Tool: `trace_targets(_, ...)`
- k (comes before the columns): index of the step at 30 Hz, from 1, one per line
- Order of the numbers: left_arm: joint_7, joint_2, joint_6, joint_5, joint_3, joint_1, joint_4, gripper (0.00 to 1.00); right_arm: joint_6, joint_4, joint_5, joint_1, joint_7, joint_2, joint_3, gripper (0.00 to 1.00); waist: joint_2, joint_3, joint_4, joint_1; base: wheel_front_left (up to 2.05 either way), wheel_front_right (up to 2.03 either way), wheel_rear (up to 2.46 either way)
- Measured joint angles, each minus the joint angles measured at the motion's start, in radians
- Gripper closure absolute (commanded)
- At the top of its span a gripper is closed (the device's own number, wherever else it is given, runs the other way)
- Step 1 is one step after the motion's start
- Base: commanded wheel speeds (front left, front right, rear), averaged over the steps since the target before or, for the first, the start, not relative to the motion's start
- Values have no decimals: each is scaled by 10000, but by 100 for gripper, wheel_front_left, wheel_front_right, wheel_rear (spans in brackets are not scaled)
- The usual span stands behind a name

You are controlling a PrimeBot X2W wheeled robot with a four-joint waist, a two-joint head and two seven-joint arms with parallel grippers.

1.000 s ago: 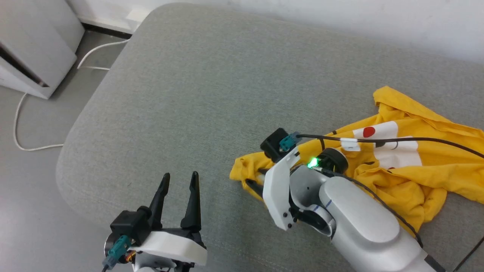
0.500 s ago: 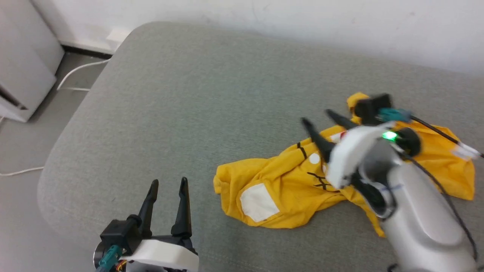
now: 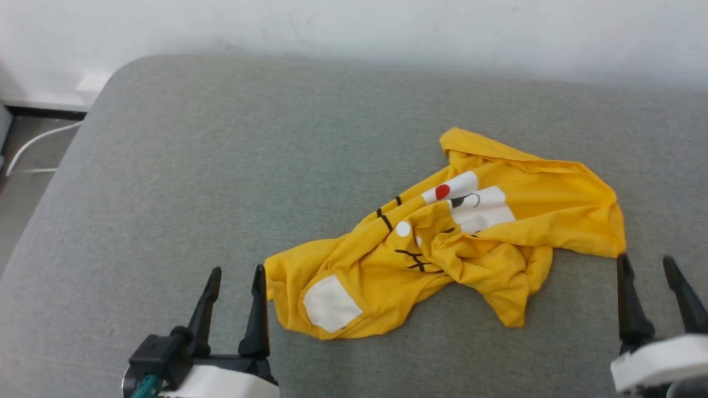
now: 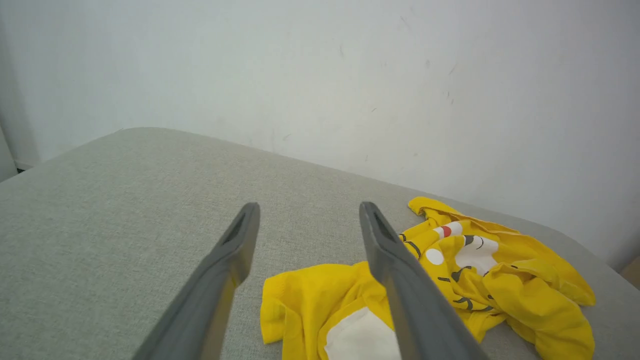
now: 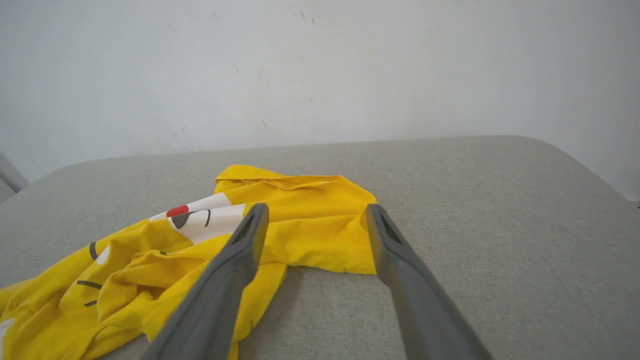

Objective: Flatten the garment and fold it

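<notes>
Yellow cotton cartoon-face T-shirt (image 3: 442, 243) lies crumpled on grey padded worktop (image 3: 221, 166) between left tool (image 3: 237, 271) and right tool (image 3: 645, 258), both spread wide, holding nothing; each should pinch a near edge and pull outward.

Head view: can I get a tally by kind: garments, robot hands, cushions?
Garments: 1, the yellow T-shirt, crumpled.
Robot hands: 2, left hand and right hand, both open, empty.
Cushions: 1, the grey cushion.
Total: 4.
</notes>
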Motion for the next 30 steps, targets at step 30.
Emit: trace_targets(30, 4084, 1296, -957, 188, -1733, -5329, 1732, 0, 0, 1931, 663, 723, -2305, 15, 713, 0, 0, 539, -1530, 2, 0, 0, 0)
